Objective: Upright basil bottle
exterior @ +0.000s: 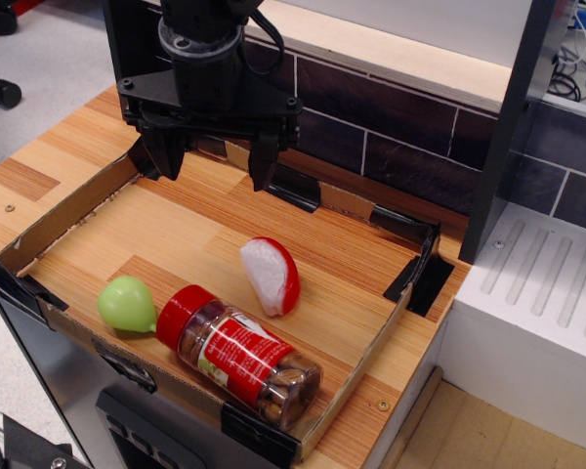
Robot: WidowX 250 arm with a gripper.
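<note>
The basil bottle [240, 358] lies on its side near the front edge of the tray, red cap pointing left, clear base pointing right and toward the front. It has a red-and-white label and brownish contents. My gripper [215, 161] hangs above the back left of the tray, well behind the bottle. Its two black fingers [264, 161] are spread apart and hold nothing.
A low cardboard-walled tray [68, 210] rims the wooden board. A green pear-shaped toy [127, 304] touches the bottle's cap on the left. A red-and-white wedge [271, 275] stands just behind the bottle. A dark brick wall and black post stand behind, a white unit [537, 313] on the right.
</note>
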